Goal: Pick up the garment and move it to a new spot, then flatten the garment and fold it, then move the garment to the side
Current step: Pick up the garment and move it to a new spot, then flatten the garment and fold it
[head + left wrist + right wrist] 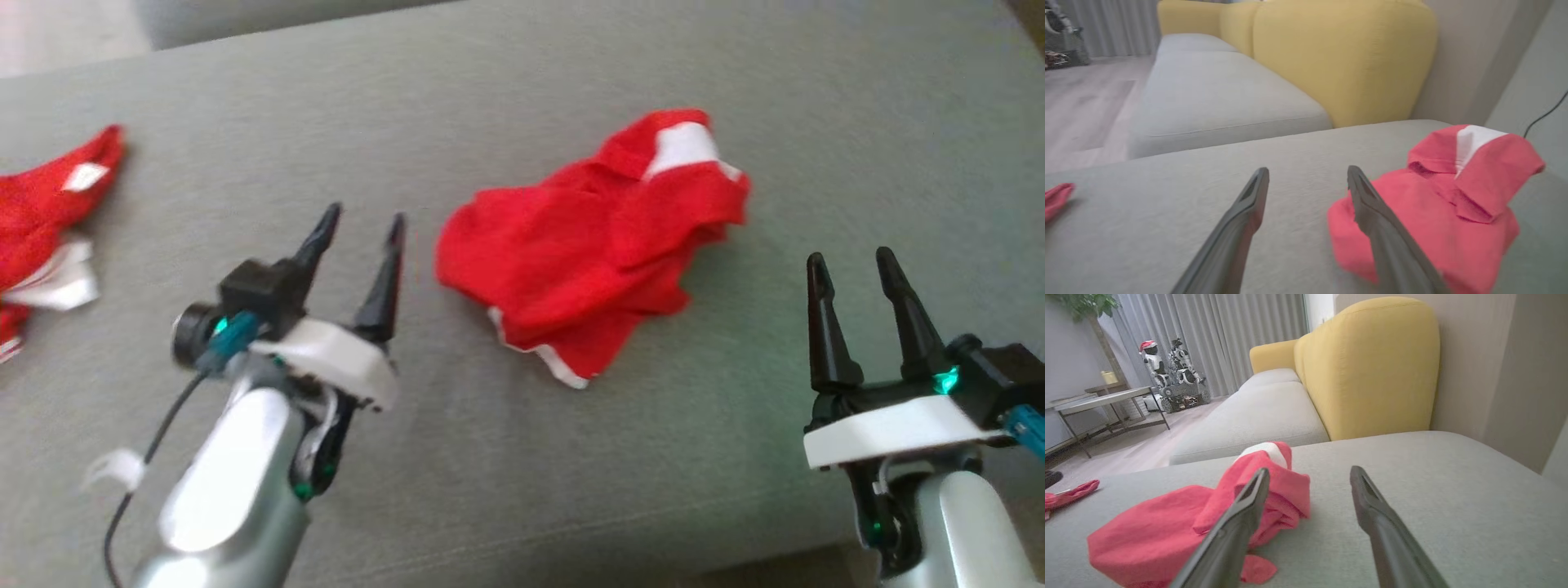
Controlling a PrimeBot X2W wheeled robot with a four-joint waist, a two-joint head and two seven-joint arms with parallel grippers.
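A red garment with white trim lies crumpled in a heap on the grey cushion, near the middle. My left gripper is open and empty just left of the heap, apart from it. My right gripper is open and empty to the heap's right, nearer the front edge. In the left wrist view the garment sits right of the open fingers. In the right wrist view the garment lies behind and left of the left fingertip.
Another red and white garment lies at the cushion's far left edge. A yellow sofa back and further grey seat cushions stand beyond. A metal table and small robots are on the floor farther off.
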